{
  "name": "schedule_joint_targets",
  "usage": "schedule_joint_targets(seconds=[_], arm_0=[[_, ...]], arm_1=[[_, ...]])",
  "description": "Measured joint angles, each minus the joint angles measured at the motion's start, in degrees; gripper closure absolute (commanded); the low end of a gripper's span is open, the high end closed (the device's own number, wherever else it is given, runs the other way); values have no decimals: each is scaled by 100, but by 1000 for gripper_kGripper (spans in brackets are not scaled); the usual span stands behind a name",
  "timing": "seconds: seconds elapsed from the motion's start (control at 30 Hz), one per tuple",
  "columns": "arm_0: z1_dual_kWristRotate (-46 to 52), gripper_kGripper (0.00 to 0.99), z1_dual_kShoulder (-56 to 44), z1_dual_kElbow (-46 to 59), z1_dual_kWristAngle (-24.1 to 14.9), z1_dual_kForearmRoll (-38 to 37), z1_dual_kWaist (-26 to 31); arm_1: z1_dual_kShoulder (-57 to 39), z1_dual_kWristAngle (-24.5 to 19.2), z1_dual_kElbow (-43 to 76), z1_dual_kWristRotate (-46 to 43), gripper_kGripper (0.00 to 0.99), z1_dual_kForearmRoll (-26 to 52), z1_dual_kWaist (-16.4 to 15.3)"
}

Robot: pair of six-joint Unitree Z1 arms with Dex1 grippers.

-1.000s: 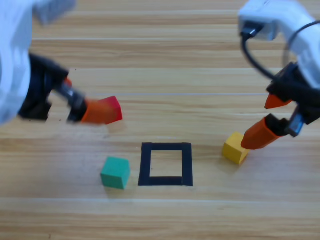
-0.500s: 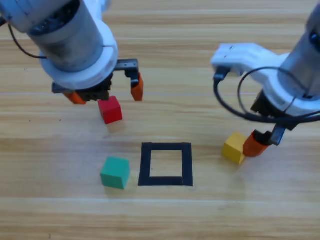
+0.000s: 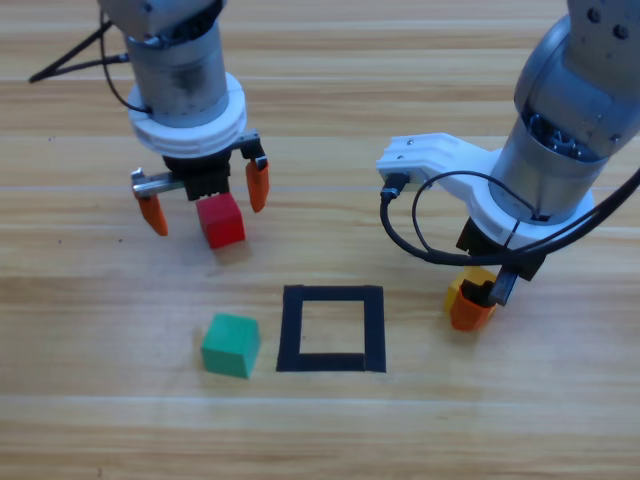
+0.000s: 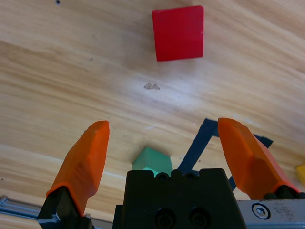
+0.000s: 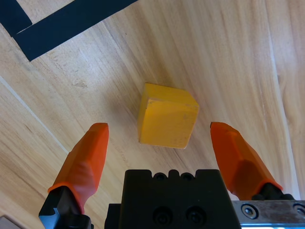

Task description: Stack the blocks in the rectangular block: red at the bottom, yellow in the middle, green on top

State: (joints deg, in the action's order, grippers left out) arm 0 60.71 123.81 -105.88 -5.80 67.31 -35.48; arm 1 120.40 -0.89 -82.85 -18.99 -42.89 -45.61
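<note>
The red cube [image 3: 221, 221] rests on the table, up and left of the black tape rectangle [image 3: 331, 328]. My left gripper [image 3: 205, 200] hangs open over it; in the left wrist view the red cube [image 4: 178, 32] lies ahead of the open left gripper [image 4: 163, 123], not between its jaws. The green cube [image 3: 231, 345] sits just left of the rectangle. The yellow cube [image 5: 167, 116] lies right of the rectangle, between the jaws of my open right gripper [image 5: 158, 126]. From above the arm hides most of the yellow cube [image 3: 457, 294].
The rectangle is wooden inside with nothing in it. A black cable [image 3: 400, 225] loops off the right arm above the table. The tape rectangle [image 4: 200, 143] and the green cube [image 4: 152, 161] show low in the left wrist view.
The left arm has swung in from the left and now stands over the red cube. The right arm has turned over the yellow cube, covering most of it. The cubes stay put.
</note>
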Motion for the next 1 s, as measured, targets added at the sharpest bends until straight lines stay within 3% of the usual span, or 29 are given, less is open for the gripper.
schedule_joint_targets(seconds=[0.3, 0.43, 0.5, 0.57, 0.7, 1.0], arm_0=[[-110, 27, 623, -512, 246, 1, 357], [-95, 30, 829, -782, 289, 1, 402], [-68, 31, 900, -854, 300, 1, 417], [-49, 31, 959, -879, 302, 1, 429], [-42, 56, 1070, -886, 302, 1, 446], [-42, 116, 1268, -1084, 302, -5, 541]], arm_1=[[343, 0, -186, 0, 154, 0, 4], [484, 0, -230, 0, 271, 0, 4], [506, 0, -231, 0, 481, 0, 4], [506, -1, -234, 0, 774, 0, 6], [507, -13, -245, 0, 975, -5, 8], [501, -223, -246, 450, 976, -30, 143]])
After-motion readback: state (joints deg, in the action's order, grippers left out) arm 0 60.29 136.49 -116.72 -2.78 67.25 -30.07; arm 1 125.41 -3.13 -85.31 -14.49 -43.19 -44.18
